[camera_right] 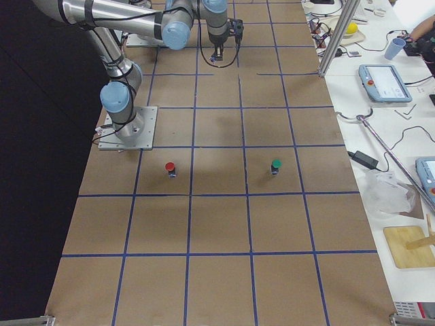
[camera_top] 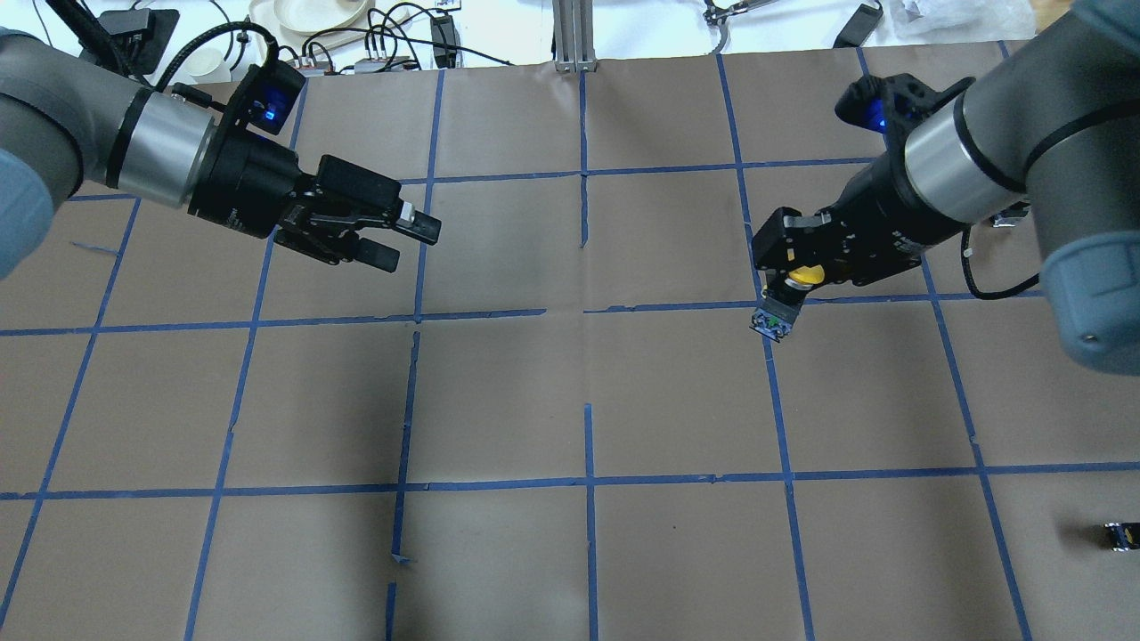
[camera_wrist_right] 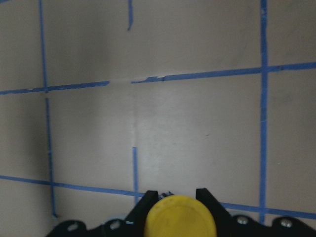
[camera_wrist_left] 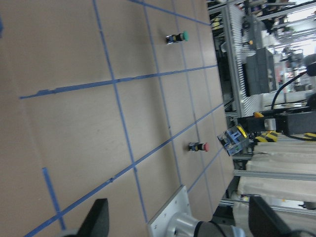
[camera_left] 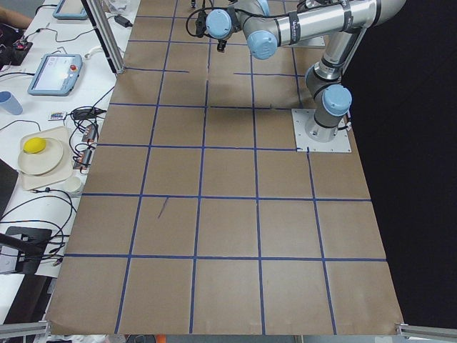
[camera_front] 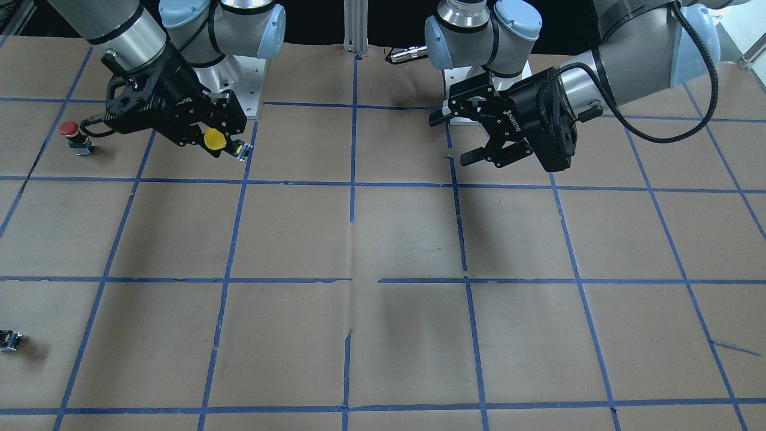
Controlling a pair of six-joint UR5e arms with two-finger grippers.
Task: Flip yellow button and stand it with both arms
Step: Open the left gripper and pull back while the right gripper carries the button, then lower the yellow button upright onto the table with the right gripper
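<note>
From where I stand, the run between the spread left gripper [camera_top: 410, 245] and the right gripper [camera_top: 784, 287], which is clamped on the yellow button [camera_top: 806, 275], is flat brown paper on the table [camera_top: 570, 401] with only blue tape lines across it. The obstacles sit at the right arm's end. The red button [camera_front: 70, 130] stands beyond that gripper, and the green button [camera_right: 275, 165] is in the same row. A metal post [camera_top: 574, 36] rises midway along one long edge.
</note>
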